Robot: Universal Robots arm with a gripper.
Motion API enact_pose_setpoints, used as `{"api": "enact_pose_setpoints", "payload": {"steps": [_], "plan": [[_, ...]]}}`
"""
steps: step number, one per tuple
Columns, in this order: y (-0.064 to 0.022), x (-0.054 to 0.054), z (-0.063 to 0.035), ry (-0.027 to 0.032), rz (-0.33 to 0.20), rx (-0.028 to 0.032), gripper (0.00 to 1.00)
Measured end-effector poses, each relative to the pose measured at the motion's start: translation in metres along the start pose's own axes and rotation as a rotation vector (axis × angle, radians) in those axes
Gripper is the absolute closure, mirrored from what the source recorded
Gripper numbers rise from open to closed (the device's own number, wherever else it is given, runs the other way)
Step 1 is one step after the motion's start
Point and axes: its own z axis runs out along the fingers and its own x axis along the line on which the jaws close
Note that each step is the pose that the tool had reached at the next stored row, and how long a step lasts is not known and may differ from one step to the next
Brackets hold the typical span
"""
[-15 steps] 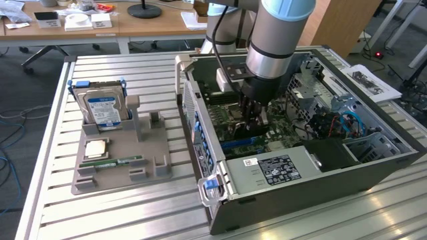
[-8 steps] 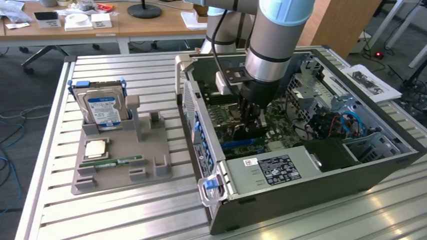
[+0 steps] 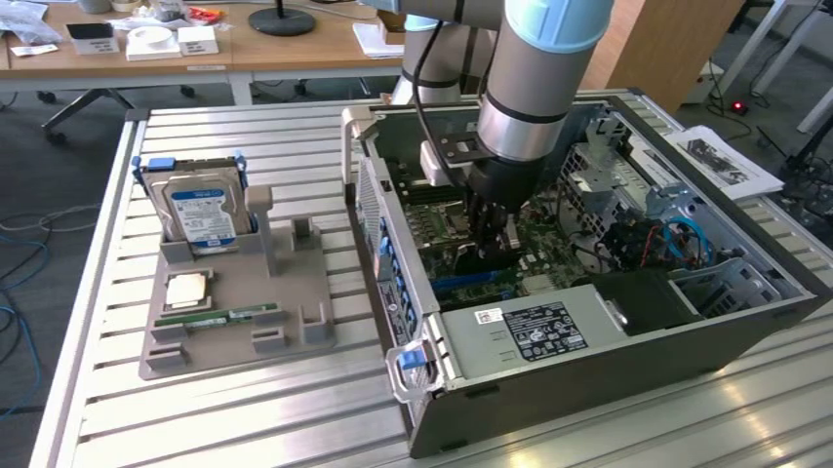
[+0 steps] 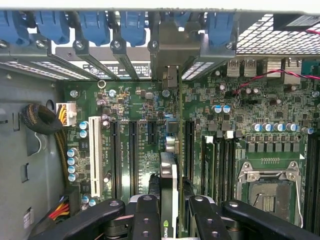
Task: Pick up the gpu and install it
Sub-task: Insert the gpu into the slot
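In the exterior view, the computer case [image 3: 586, 331] lies open on its side on the slatted metal table [image 3: 260, 429]. The arm reaches down into the case, and the gripper [image 3: 491, 229] sits low over the case's motherboard [image 3: 547, 263], about midway along the case. The gpu [image 3: 485, 258] shows as a dark shape under the fingers, inside the case and close to the board. Outside the case, on the exterior view's left of it, a grey tray [image 3: 299, 292] carries a hard drive [image 3: 202, 210] standing upright and a memory stick [image 3: 215, 317] lying flat.

In the wrist view, the gripper [image 4: 174, 210] is clenched on the gpu [image 4: 168, 172], with a black finger [image 4: 147, 215] pressed against each face. The card stands on edge above the case's motherboard [image 4: 125, 100], among the black expansion slots. Its metal end bracket [image 4: 170, 77] points at the case's rear wall, just below the row of blue latches [image 4: 95, 25]. Whether the card's edge is down in a slot I cannot tell. A white slot [image 4: 94, 155] lies to one side of the card, and the open processor socket [image 4: 267, 192] lies to the other
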Motion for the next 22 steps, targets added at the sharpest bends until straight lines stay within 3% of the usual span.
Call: {"api": "enact_pose_setpoints", "payload": {"steps": [22], "plan": [[0.0001, 0.0001, 0.0062, 0.0000, 0.000, 0.0001, 0.73]]}}
